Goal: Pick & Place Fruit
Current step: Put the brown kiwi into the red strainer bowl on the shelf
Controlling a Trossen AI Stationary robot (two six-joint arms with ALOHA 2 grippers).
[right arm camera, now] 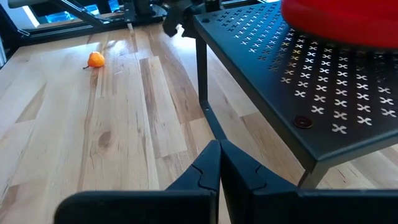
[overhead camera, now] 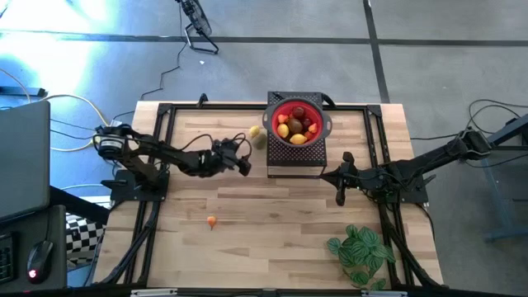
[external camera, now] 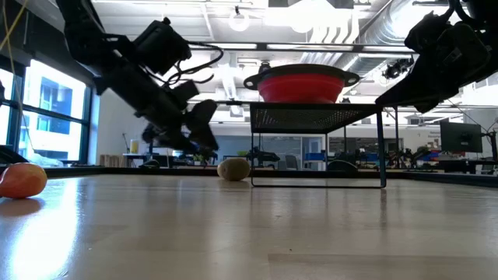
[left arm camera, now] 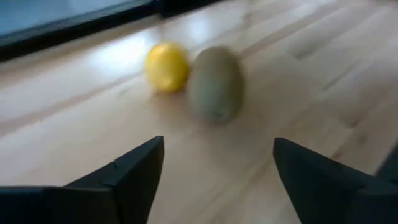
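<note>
Brownish-green oval kiwi-like fruit (left arm camera: 215, 83) touching round yellow fruit (left arm camera: 166, 66) on table beside black perforated stand (overhead camera: 294, 157) | left gripper (overhead camera: 244, 166) jaws wide, empty, aimed for pick | red bowl (overhead camera: 318, 116) holds most fruit | small orange fruit (overhead camera: 212, 221) stray | right gripper (overhead camera: 342, 182) closed, empty, waiting.

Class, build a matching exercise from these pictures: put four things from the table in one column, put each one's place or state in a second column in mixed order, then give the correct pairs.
Column one:
1. red bowl
2. small orange fruit
3. left gripper
4. right gripper

Column two:
A. fingers shut, beside the black mesh stand
B. alone on the bare wood near the table's middle
C. fingers open, pointed at the yellow fruit and the brownish-green fruit
D. on top of the black mesh stand, holding fruit

Pairs: 1-D, 2-B, 3-C, 4-A
</note>
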